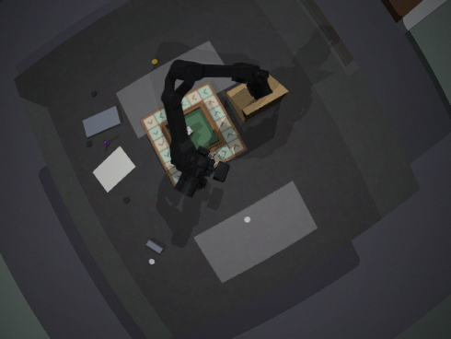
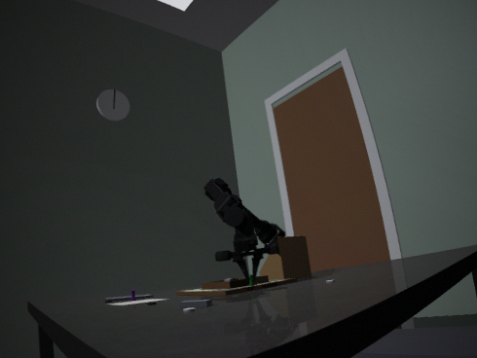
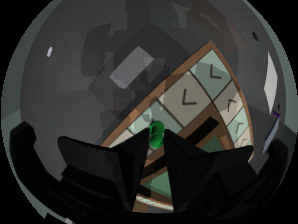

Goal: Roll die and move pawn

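Note:
The green pawn [image 2: 251, 280] [image 3: 156, 135] stands upright on a square along one side of the board [image 1: 229, 134] [image 2: 195, 293] [image 3: 187, 95]. My gripper [image 2: 251, 275] [image 3: 156, 132] points down at it, open slightly, with one fingertip on each side of the pawn and narrow gaps. The overhead view hides the pawn under the arm. The white die [image 1: 189, 131] lies in the green tray [image 1: 205, 134] [image 3: 159, 183], partly covered by the arm; its top pips are too small to read.
A wooden box [image 1: 267, 105] [image 2: 296, 258] stands by the arm's base. A blue-grey block [image 1: 101, 122], purple piece [image 1: 106, 143] [image 2: 133, 295] and white sheet [image 1: 114, 169] [image 2: 138, 302] lie off one board side. A small grey block [image 1: 155, 246] [image 2: 196, 304] lies farther off.

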You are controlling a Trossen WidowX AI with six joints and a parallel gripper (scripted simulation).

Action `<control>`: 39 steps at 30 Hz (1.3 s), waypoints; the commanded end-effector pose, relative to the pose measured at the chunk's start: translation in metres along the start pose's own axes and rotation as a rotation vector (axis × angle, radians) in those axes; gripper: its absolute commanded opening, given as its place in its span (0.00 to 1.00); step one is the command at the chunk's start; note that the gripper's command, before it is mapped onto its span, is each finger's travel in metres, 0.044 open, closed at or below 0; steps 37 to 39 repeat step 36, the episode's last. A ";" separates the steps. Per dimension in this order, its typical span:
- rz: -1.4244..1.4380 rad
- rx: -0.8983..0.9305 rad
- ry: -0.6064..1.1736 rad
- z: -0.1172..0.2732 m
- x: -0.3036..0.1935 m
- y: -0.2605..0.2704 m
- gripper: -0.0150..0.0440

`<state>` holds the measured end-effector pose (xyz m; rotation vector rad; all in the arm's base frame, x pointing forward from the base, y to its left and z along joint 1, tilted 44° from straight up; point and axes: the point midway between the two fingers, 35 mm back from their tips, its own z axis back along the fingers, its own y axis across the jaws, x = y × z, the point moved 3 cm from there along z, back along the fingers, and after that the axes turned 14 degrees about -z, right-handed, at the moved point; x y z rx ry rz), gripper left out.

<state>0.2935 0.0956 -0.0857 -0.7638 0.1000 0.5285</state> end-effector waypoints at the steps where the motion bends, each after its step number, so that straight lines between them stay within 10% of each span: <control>1: -0.002 0.000 -0.002 0.001 0.000 0.000 0.52; 12: 0.008 -0.003 0.004 0.051 0.001 0.001 1.00; 30: -0.694 -0.007 0.010 0.131 -0.162 -0.039 1.00; 39: -0.555 -0.008 0.008 0.125 -0.127 -0.031 1.00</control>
